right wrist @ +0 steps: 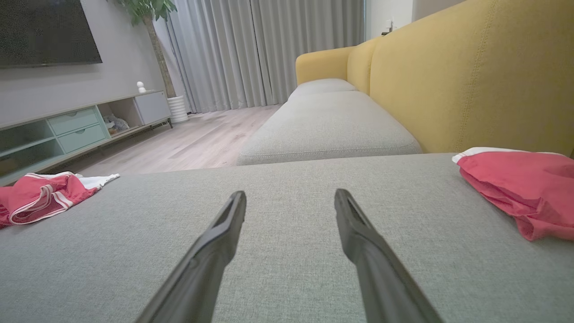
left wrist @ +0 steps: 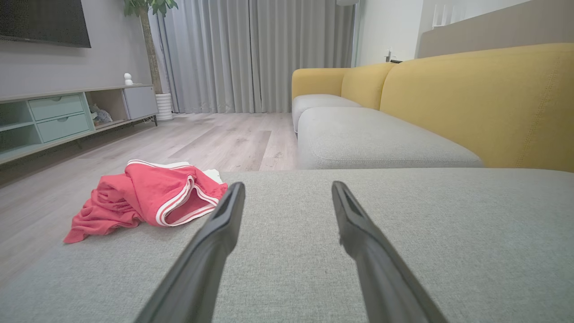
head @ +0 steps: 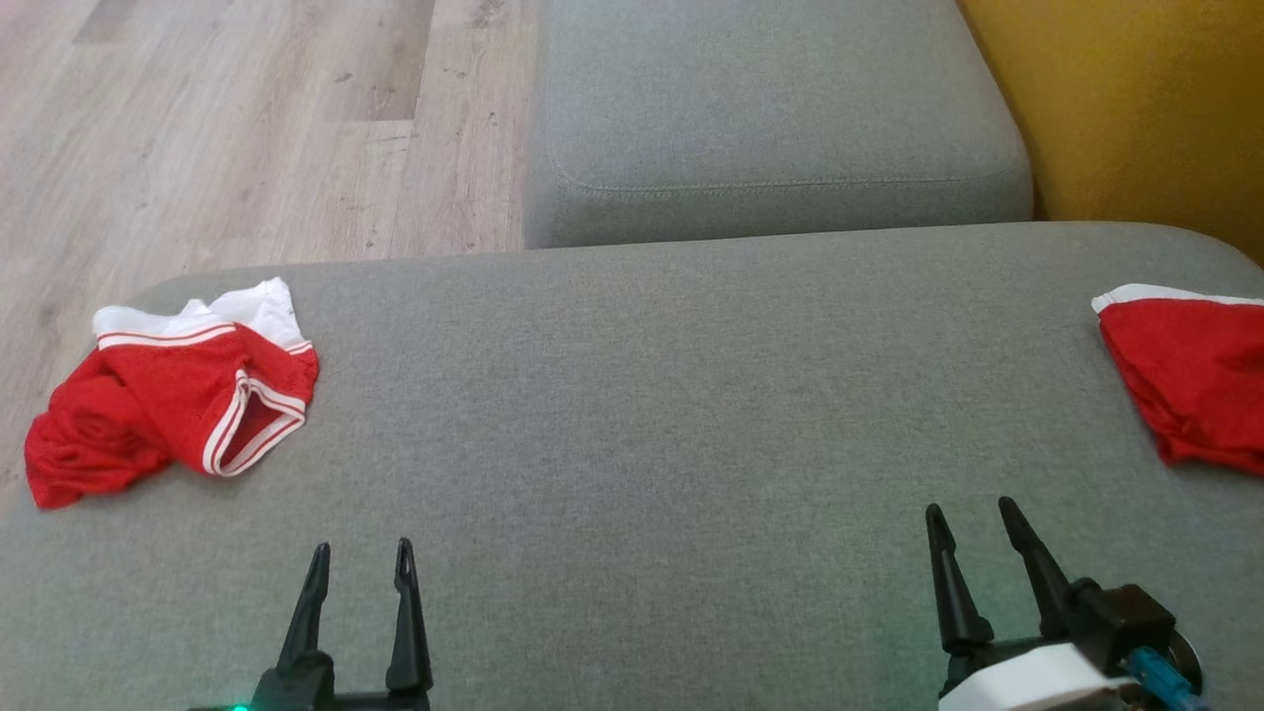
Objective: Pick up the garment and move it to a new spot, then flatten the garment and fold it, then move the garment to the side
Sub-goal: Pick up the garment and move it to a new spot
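The left gripper and right gripper hover low over the grey seat, each with its fingers apart and holding nothing. Further out, the crumpled red garment lies at the seat's left edge. It is well apart from a second garment at the right, which is cut off by the frame. Beyond, in the left wrist view, a cabinet has an open compartment holding something too blurred to name.

The cushion is matt grey woven cloth; the left garment is red mesh cloth with white bands; the floor is pale, wood-grained planks, faintly glossy.
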